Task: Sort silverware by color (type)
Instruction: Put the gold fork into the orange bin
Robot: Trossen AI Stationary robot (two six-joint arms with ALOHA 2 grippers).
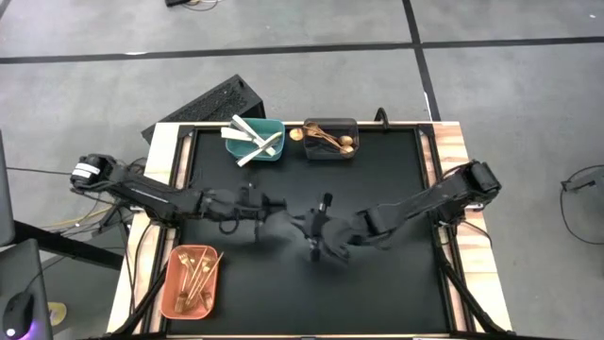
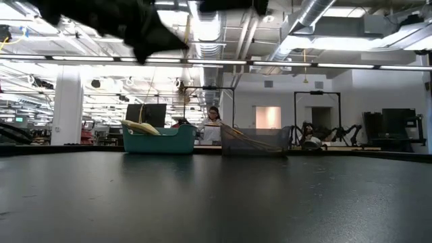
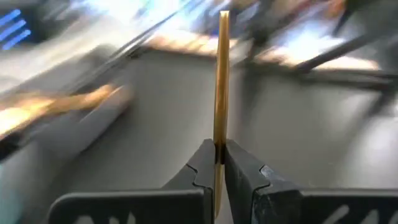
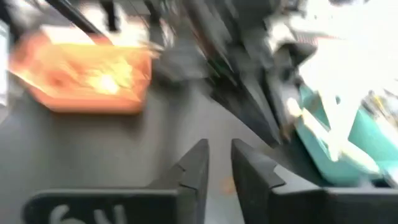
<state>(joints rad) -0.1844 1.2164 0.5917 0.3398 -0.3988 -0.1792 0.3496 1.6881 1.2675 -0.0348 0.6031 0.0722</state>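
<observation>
1. Closest to the left wrist camera, the left gripper [image 3: 216,163] has its two dark fingers pinched shut on a thin gold-coloured utensil handle [image 3: 221,87], which stands straight up out of the grip; whether it is a fork or a spoon cannot be told.
2. No brand, label or writing can be read anywhere; pale marks on the right gripper's base are too blurred to make out.
3. From above, the left gripper [image 1: 279,204] sits over the middle of the black table mat [image 1: 377,179], and the right gripper [image 1: 312,241] hangs just beside it on the near side.
4. Seen from its own wrist, the right gripper [image 4: 217,163] has its fingers slightly apart, with a narrow gap and nothing between them.
5. Beyond both grippers, at the far edge, a teal plastic bin [image 1: 255,140] holds flat white plastic knives [image 1: 247,134].
6. Just beside it, a dark grey bin [image 1: 330,151] holds gold round-bowled spoons [image 1: 326,138].
7. On the left gripper's near side, at the table's corner, a salmon tray [image 1: 192,282] holds thin gold forks [image 1: 196,274].
8. At table height, a person [image 2: 214,125] shows far behind the bins, and dark arm parts hang at the top.
</observation>
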